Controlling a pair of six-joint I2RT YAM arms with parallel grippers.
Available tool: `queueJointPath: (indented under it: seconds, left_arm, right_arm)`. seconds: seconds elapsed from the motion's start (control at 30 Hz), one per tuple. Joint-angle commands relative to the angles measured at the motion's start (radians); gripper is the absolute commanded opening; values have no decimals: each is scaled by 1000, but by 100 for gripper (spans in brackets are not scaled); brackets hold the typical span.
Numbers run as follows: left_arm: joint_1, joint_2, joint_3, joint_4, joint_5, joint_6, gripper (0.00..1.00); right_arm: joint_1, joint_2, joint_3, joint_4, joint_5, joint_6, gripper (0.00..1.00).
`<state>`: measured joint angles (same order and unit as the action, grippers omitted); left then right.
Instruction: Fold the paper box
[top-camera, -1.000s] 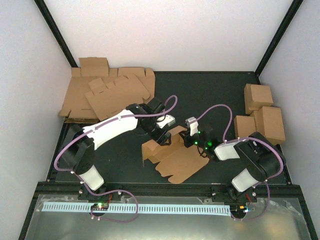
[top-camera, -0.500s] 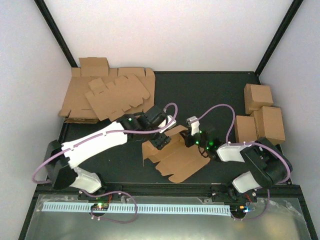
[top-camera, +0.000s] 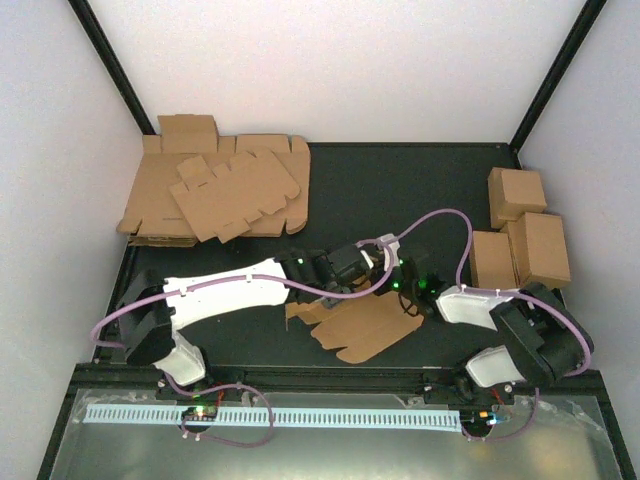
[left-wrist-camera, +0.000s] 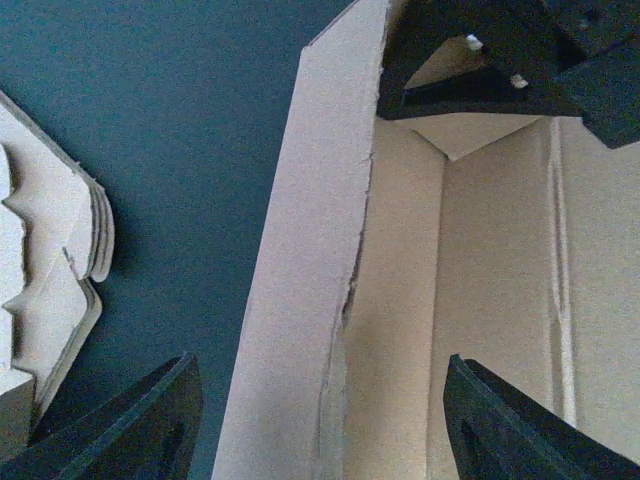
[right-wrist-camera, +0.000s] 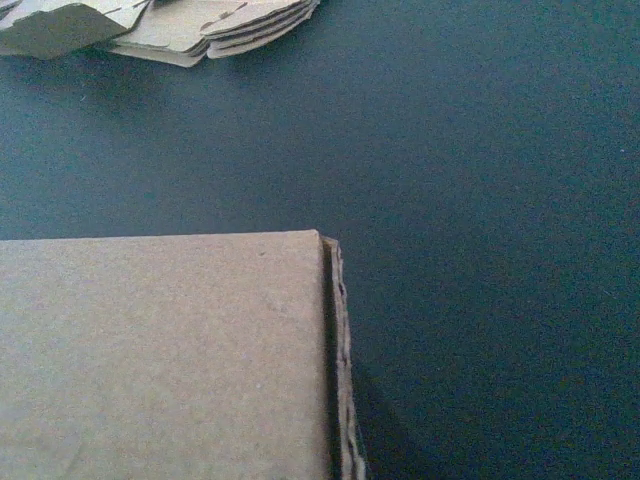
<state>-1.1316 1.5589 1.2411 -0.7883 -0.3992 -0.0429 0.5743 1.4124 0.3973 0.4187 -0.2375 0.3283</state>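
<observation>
1. Reach: left gripper has swung rightward, and its open jaws now straddle the raised wall of the paper box.
2. Opposite them, right gripper stays closed, apparently pinching a flap.
3. Wall looks ready to fold.

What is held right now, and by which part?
The right gripper seems to pinch the paper box by its raised flap; the left gripper is open, holding nothing.

A thick heap of flat brown cardboard blanks lies in the far left corner of the dark table, while three folded brown boxes sit clustered at its right edge, white walls behind.
</observation>
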Motion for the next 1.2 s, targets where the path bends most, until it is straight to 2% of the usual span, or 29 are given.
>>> queueJointPath:
  seconds: [0.0, 0.1, 0.4, 0.5, 0.63, 0.9, 1.17]
  left_arm:
    - [-2, 10, 53, 12, -92, 1, 67]
    - [-2, 9, 59, 11, -121, 1, 56]
    - [-24, 46, 57, -17, -206, 8, 12]
    - [-38, 62, 54, -15, -219, 9, 2]
    - [-54, 78, 48, -8, -236, 6, 2]
    - [-74, 98, 33, -13, -254, -2, 1]
    - [-74, 118, 34, -31, -213, -18, 2]
  right_arm:
    - [-2, -16, 35, -41, -11, 18, 7]
    - [-2, -16, 42, -51, -16, 16, 7]
    - [-2, 2, 86, -124, -10, 10, 8]
    - [-2, 9, 92, -128, -9, 21, 8]
    - [-2, 22, 96, -125, -17, 31, 9]
    - [-2, 26, 76, -109, 8, 33, 25]
    - [-1, -20, 16, -31, 51, 35, 25]
